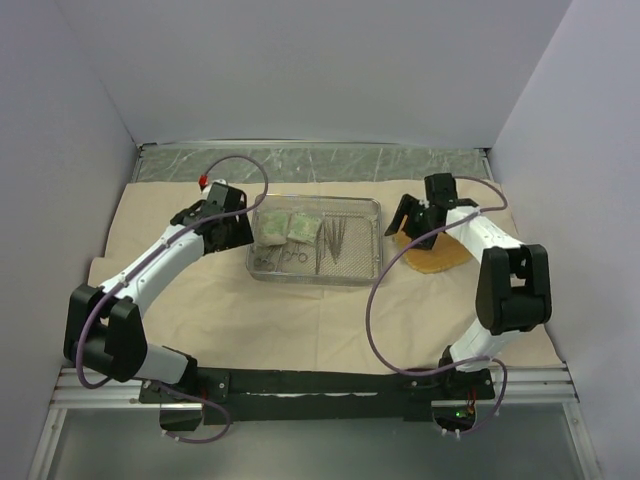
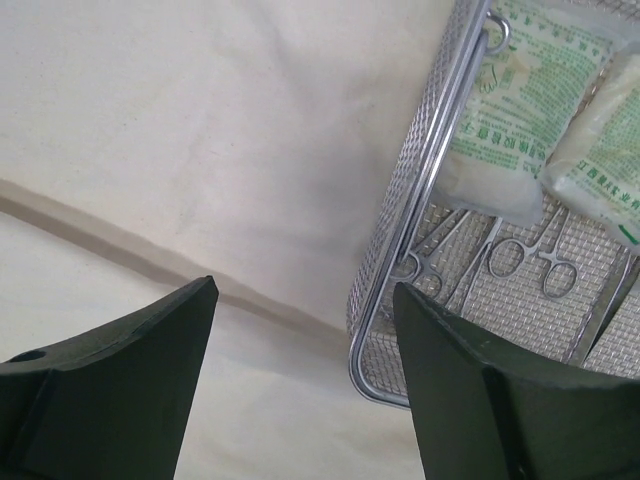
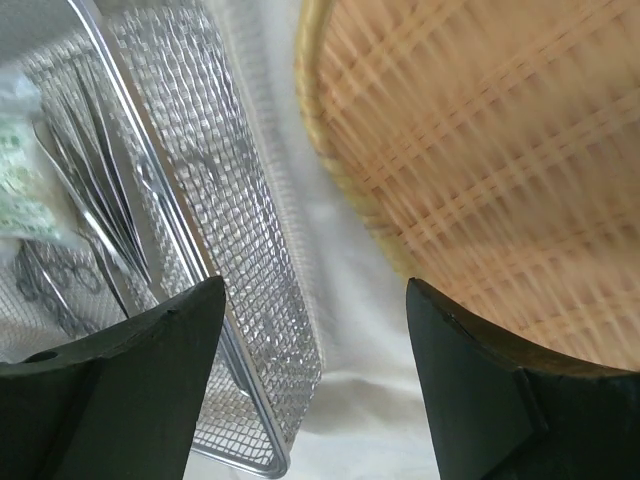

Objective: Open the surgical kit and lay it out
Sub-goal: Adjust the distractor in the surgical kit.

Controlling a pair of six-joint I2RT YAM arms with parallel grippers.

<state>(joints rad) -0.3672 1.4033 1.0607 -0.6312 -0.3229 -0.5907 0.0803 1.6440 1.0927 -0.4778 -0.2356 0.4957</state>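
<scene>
Since the wrapping cloth lies spread flat on the desk: I judge the unwrapping done, and laying out the kit to be the step in hand.
Wire-mesh tray: it stands mid-cloth between my two arms, loaded.
Contents: two green-white packets lie at the left end. The ring-handled forceps lie just nearer my bases, and the thin tweezers lie toward the right.
Left pincer: released and grasping nothing, over bare cloth just beside the tray's left wall.
Right pincer: released and empty, over the gap between the tray's right wall and the orange woven pad.
Next move: by my reckoning, both pincers will close and then open again. The packets look the easier grab. The steel tools lie flat on the mesh and call for a low, narrow pinch.
</scene>
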